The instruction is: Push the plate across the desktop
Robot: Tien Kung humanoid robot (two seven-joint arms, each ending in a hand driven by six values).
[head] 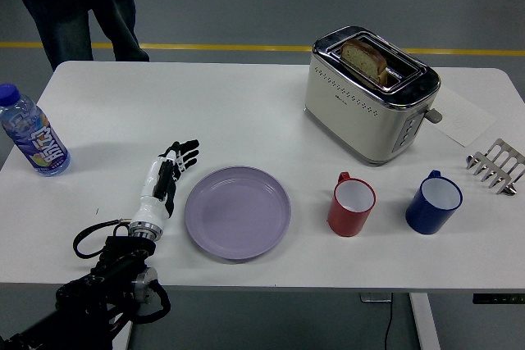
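While left hand (166,179) lies flat, plate (237,211) just right, apart.

— Where's the left arm?
— It enters from the lower left of the frame, and the left hand (162,183) lies flat with its fingers (185,152) stretched straight toward the upper right, holding nothing.

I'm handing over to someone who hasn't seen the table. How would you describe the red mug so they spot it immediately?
Find the toaster at the table's far right. Two mugs stand in front of it, nearer the front edge; the red mug is the left one, between the purple plate and the blue mug. It is the only red thing there, white inside.
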